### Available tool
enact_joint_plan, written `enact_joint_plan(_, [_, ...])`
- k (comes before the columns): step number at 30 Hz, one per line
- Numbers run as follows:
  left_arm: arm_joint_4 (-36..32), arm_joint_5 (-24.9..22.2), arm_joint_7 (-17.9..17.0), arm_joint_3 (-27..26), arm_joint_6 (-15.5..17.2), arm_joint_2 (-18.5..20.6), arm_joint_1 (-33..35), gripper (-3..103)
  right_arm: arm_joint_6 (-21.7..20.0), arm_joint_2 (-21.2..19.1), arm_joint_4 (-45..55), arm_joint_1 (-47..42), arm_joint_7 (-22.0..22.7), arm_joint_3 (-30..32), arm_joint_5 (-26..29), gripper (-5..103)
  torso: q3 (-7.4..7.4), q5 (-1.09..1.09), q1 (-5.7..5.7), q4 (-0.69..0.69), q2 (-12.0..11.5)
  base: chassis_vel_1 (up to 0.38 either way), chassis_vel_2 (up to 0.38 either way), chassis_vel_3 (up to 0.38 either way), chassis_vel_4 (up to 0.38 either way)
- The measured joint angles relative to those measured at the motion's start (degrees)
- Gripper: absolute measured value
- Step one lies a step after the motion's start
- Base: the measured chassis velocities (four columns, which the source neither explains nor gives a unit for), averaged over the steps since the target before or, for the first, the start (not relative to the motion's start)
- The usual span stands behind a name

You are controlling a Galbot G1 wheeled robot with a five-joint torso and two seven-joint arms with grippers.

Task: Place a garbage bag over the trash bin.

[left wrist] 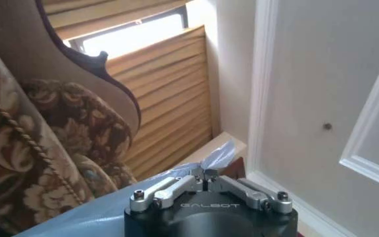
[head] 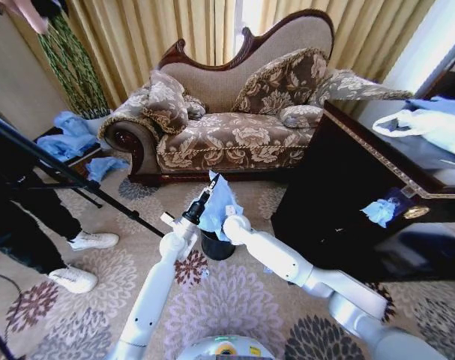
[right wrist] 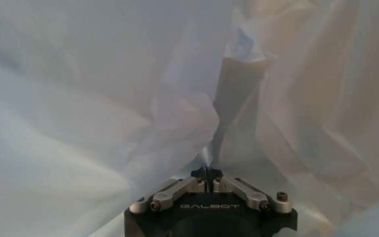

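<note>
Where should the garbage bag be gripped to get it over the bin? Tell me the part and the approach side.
Probably the rim, at opposite edges, from above. The garbage bag hangs bunched over the trash bin; the left gripper and right gripper are each shut on a fold of film, so pulling two rim points apart should open the mouth.

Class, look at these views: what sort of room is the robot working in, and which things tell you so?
Probably a furnished sitting room or hotel suite: an ornate patterned sofa with cushions, gold floor-length curtains and a floral carpet.
</note>
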Motion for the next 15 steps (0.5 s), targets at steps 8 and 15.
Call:
enact_joint_plan(8, [3.99, -1.43, 0.19, -1.5, -0.06, 0.51, -0.79, 0, 1.23, 5.84, -6.86, -0.04, -0.86, 0.94, -3.28, 0, 0.0, 0.0, 0.0, 0.0, 0.0, 0.0, 0.0, 0.0, 0.0])
enact_joint_plan(15, [6.73, -2.08, 0.65, -1.59, 0.05, 0.55, -2.41, 0, 1.22, 8.78, -13.01, -0.05, -2.27, 1.35, -7.17, 0, 0.0, 0.01, 0.0, 0.01, 0.0, 0.0, 0.0, 0.0, 0.0])
